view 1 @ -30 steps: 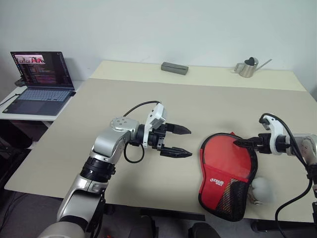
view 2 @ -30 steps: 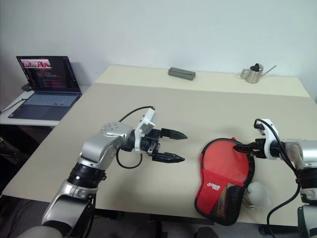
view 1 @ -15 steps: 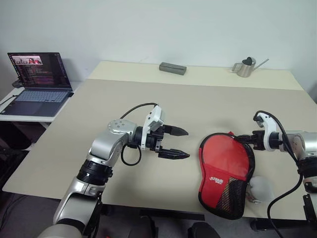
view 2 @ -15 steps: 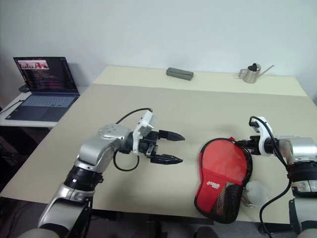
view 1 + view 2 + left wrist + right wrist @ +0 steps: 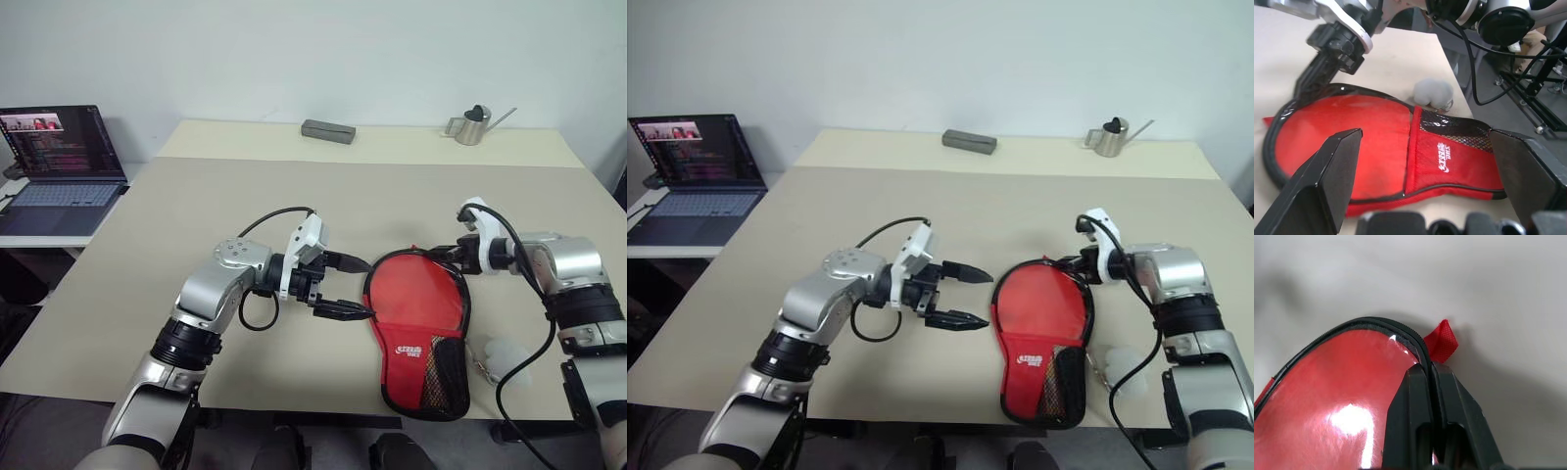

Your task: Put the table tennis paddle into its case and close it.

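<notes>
The red case (image 5: 416, 308) with its black mesh pocket lies flat on the beige table (image 5: 196, 215), round end away from me. My right gripper (image 5: 457, 258) is shut on the case's black zip edge (image 5: 1400, 333) at the round end, beside a small red tab (image 5: 1442, 345). Just off the case's left edge my left gripper (image 5: 367, 288) stands open, pointing at it, with the case lying between its fingers (image 5: 1327, 181) in the left wrist view. The table tennis paddle is hidden; I cannot tell it apart from the case.
A whitish round lump (image 5: 505, 357) lies right of the case's narrow end, near the table's front edge. A grey block (image 5: 328, 130) and a metal watering can (image 5: 472, 127) stand at the back. An open laptop (image 5: 54, 157) sits on a side table to the left.
My right gripper has shut on the case's edge and pulled it left, up to the left gripper's tips. The left gripper has held still. The camera has turned a little.
</notes>
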Robot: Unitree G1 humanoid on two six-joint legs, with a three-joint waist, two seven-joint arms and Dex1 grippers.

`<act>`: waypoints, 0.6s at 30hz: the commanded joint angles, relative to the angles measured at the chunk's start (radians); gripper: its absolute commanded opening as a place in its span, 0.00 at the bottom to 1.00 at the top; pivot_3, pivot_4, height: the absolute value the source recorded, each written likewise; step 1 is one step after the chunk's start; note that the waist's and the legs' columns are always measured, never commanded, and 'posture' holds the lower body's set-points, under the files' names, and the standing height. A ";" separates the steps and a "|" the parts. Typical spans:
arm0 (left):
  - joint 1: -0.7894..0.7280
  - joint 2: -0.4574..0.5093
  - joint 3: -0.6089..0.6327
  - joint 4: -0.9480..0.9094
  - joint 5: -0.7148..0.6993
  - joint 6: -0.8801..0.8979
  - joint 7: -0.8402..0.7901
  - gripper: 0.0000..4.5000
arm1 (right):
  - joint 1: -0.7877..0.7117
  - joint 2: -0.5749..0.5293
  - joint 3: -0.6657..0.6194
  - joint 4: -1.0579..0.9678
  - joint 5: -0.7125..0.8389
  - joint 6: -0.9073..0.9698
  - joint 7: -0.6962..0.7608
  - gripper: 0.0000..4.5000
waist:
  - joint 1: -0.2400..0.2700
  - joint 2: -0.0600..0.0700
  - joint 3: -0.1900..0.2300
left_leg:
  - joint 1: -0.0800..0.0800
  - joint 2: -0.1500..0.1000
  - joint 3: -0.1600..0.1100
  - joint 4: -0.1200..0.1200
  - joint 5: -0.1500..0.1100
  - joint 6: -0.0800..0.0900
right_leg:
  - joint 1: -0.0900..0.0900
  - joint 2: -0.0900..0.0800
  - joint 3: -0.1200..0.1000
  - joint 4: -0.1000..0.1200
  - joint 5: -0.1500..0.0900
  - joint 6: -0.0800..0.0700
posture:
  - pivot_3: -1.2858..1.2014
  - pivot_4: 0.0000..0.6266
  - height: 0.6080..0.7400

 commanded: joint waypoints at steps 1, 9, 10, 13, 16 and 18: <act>-0.002 0.003 -0.001 -0.040 -0.008 -0.016 0.003 1.00 | -0.071 0.011 0.001 0.038 -0.023 -0.060 0.016 0.00 | 0.002 -0.001 0.001 | 0.000 0.000 0.000 0.000 0.000 0.000 | 0.000 0.000 0.000 0.000 0.000 0.000 | 0.52 0.24 1.00; 0.005 0.003 -0.004 -0.047 -0.005 -0.016 0.012 1.00 | -0.110 0.040 0.032 0.135 -0.074 -0.098 0.033 0.00 | 0.003 -0.001 0.001 | 0.000 0.000 0.001 0.000 0.000 0.000 | -0.001 0.000 0.000 0.000 0.000 0.000 | 0.52 0.24 1.00; 0.006 0.003 -0.005 -0.046 -0.004 -0.017 0.012 1.00 | -0.107 0.043 0.031 0.139 -0.080 -0.101 0.031 0.00 | 0.003 -0.001 0.001 | 0.000 0.000 0.001 0.000 0.000 0.000 | -0.001 0.000 0.001 0.000 0.000 0.000 | 0.52 0.24 1.00; 0.006 0.004 -0.009 -0.042 0.001 -0.024 0.012 1.00 | -0.105 0.056 0.011 0.165 -0.093 -0.107 -0.010 0.10 | 0.003 -0.001 0.001 | 0.000 0.000 0.001 0.000 0.000 0.000 | -0.001 0.000 0.001 0.000 0.000 0.000 | 0.52 0.24 1.00; 0.005 0.004 -0.015 -0.034 0.005 -0.032 0.011 1.00 | -0.103 0.060 -0.006 0.164 -0.087 -0.089 -0.027 0.29 | 0.003 -0.001 0.001 | 0.000 0.000 0.002 0.000 0.000 0.000 | -0.001 0.000 0.001 0.000 0.000 0.000 | 0.52 0.24 1.00; 0.003 0.003 -0.019 -0.027 0.008 -0.038 0.010 1.00 | -0.099 0.057 -0.013 0.156 -0.084 -0.079 -0.034 0.43 | 0.003 -0.001 0.001 | 0.000 0.000 0.002 0.000 0.000 0.000 | -0.001 0.000 0.001 0.000 0.000 0.000 | 0.52 0.24 1.00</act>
